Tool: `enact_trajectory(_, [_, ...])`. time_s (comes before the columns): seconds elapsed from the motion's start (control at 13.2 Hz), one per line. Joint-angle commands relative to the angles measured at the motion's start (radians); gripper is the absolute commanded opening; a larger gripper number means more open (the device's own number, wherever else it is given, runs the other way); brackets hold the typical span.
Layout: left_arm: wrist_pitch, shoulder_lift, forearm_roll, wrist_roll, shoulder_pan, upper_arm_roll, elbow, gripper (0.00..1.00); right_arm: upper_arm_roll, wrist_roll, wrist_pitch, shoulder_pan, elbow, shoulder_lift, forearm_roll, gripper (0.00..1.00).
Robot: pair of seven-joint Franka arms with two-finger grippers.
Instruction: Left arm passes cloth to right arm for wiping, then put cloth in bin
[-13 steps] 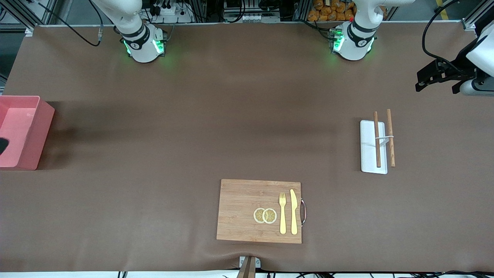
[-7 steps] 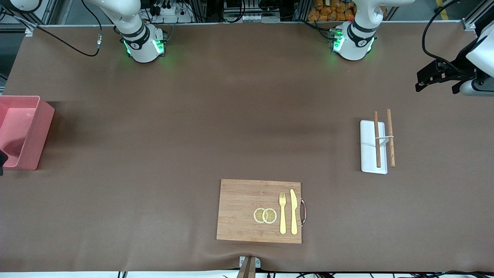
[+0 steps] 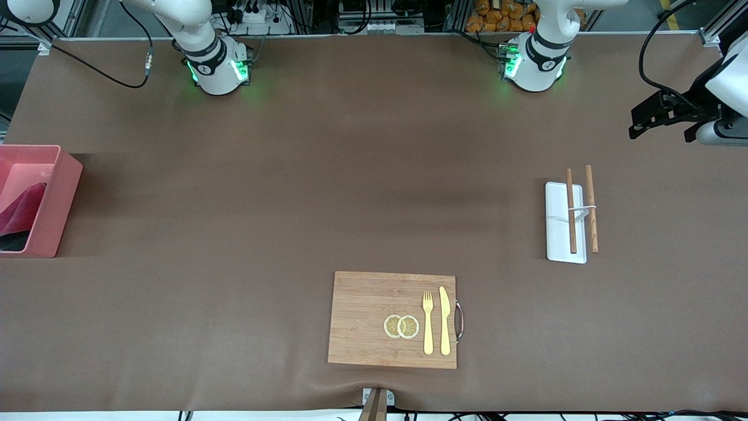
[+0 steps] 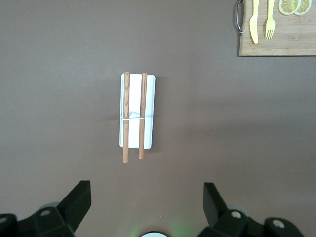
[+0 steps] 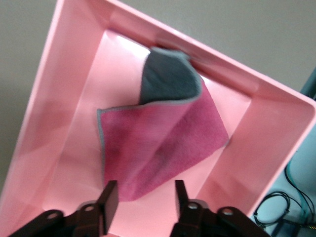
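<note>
The raspberry-pink cloth, with a grey underside folded over at one corner, lies loose in the salmon-pink bin. My right gripper is open and empty just above the cloth, over the bin's inside. In the front view the bin stands at the right arm's end of the table with the cloth in it; the right gripper is out of that view. My left gripper is open and empty, held high over the left arm's end of the table, where it waits.
A white tray with two wooden sticks lies near the left arm's end, and shows in the left wrist view. A wooden cutting board with a fork, a knife and lemon slices lies near the front camera.
The dark side of the cloth at the bin's edge has moved down into the bin. The cloth now shows lying in the bin. The left arm has not moved.
</note>
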State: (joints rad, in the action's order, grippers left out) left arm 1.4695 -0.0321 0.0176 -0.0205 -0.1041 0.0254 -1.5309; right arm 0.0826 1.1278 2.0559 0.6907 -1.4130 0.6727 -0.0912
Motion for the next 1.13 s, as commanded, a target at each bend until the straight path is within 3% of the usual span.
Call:
enact_trajectory(0.0, [0.012,-0.012,-0.015,0.004,0.000,-0.001,-0.014,1.00,-0.027,0.015,-0.048,0.004,0.014,-0.016,0.027,1.00])
enact_trajectory(0.23, [0.012,-0.012,-0.015,0.004,0.000,0.001,-0.014,1.00,-0.041,-0.017,-0.126,-0.095,0.051,-0.065,0.019,1.00])
enact_trajectory(1.06, [0.012,-0.009,-0.015,0.004,0.001,0.001,-0.014,1.00,-0.043,-0.667,-0.457,-0.512,0.051,-0.220,0.008,1.00])
